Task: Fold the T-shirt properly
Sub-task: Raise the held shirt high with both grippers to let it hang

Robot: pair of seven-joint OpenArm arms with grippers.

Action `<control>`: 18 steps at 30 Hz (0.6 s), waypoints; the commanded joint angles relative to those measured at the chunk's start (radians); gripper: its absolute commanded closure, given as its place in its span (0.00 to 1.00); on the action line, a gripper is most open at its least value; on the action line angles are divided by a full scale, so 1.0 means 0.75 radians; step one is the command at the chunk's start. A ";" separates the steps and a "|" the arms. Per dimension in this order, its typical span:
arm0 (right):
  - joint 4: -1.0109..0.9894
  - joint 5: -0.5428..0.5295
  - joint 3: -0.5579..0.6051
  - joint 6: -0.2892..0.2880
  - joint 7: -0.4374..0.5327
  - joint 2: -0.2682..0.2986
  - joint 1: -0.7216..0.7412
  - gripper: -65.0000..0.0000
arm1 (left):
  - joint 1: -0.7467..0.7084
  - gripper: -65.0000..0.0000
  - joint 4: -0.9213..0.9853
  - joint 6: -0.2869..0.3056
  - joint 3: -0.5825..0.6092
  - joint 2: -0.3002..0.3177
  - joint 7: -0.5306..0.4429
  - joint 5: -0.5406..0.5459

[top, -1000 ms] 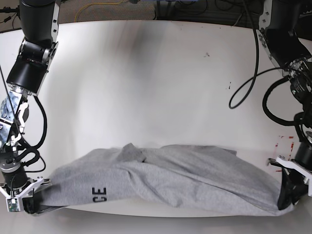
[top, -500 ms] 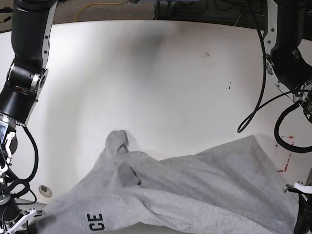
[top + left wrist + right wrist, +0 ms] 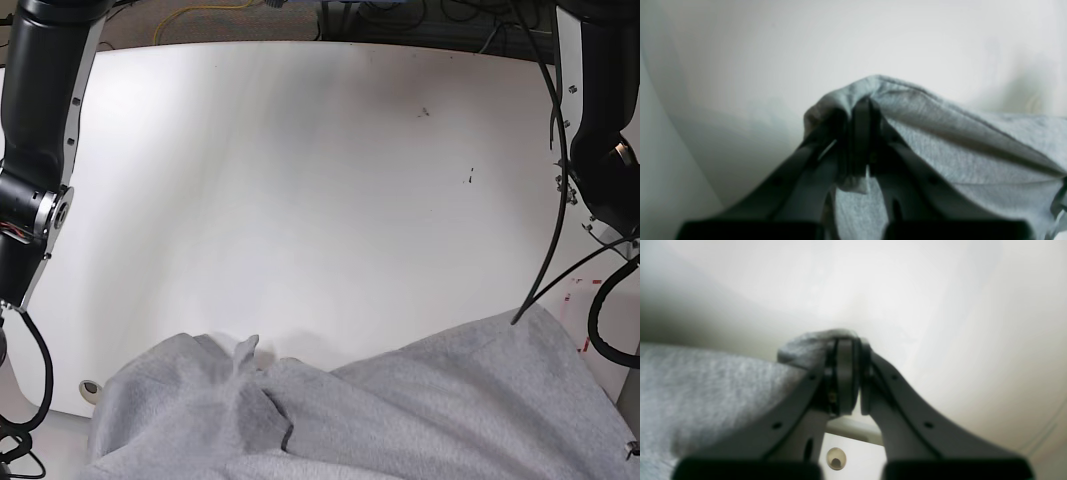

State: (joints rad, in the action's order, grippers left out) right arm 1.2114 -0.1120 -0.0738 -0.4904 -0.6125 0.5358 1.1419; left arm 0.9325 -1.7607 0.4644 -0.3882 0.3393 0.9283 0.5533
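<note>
Two-arm lift of the T-shirt (image 3: 400, 400) before laying it flat. In the left wrist view the left gripper (image 3: 860, 133) is clamped on a bunched grey edge of the garment, cloth draped over both jaws and running off to the right. In the right wrist view the right gripper (image 3: 846, 373) is likewise closed, with a small tuck of grey fabric pinched at its tips and the rest hanging to the left. In the base view neither gripper shows; the T-shirt fills the lower edge of that picture, rumpled and folded over itself near the middle, above or against the near part of the white bench (image 3: 300, 180); contact cannot be told. The lettering is not visible.

Judgement: the step in hand is spreading the cloth. To do it well, the 2 arms should hold equal height and draw apart until the span between them is taut and the central fold drops out, then lower together so the free edge meets the bench first. Uneven pull risks a slip from the thin right-hand pinch.
</note>
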 commanded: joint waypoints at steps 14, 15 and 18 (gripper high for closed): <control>-0.051 -0.001 0.038 0.019 0.034 0.068 0.185 0.99 | 0.186 1.00 0.084 -0.007 0.068 0.015 -0.040 -0.021; -0.051 -0.001 0.038 0.019 0.034 0.070 0.185 0.99 | 0.190 1.00 0.094 -0.007 0.068 0.015 -0.040 -0.021; -0.051 -0.001 0.038 0.019 0.034 0.076 0.185 0.99 | 0.200 1.00 0.125 -0.007 0.068 0.015 -0.040 -0.023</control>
State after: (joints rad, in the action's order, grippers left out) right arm 1.1618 -0.1101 -0.0387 -0.4911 -0.6140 0.5747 1.2343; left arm 1.0443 -1.6730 0.4644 -0.3378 0.3424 0.9306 0.5308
